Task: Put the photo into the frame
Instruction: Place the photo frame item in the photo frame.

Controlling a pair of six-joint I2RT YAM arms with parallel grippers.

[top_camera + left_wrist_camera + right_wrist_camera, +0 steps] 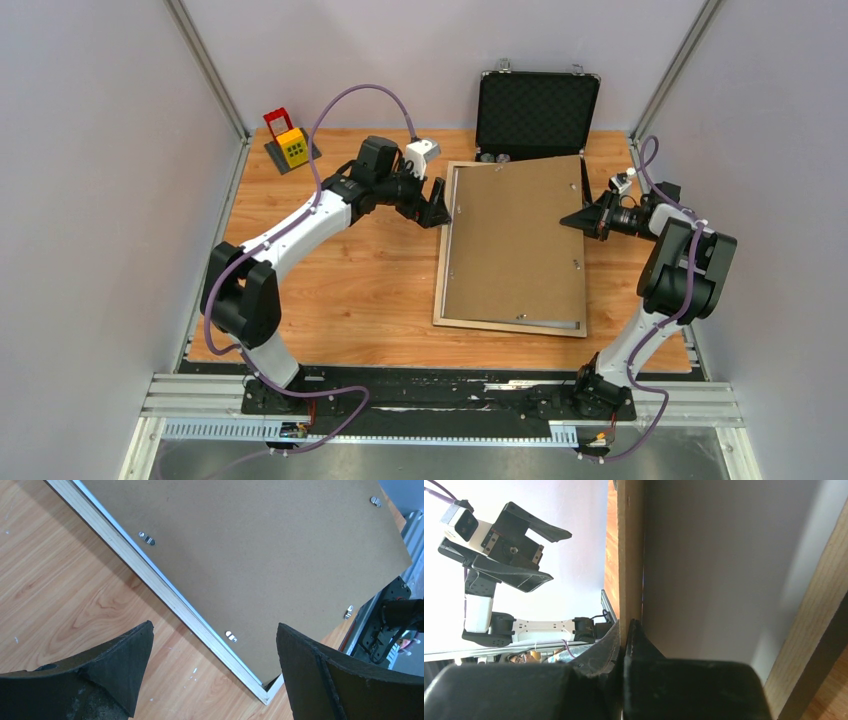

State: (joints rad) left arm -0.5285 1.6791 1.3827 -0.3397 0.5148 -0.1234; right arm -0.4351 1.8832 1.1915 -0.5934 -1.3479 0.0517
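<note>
On wooden table: frame, case, toy

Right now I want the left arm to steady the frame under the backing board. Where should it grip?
Probably the frame's left long rail, approached from outside, on its left. That rail is thin and straight and shows clear of the backing board. The open left pincer hovers just beside its far end.
</note>
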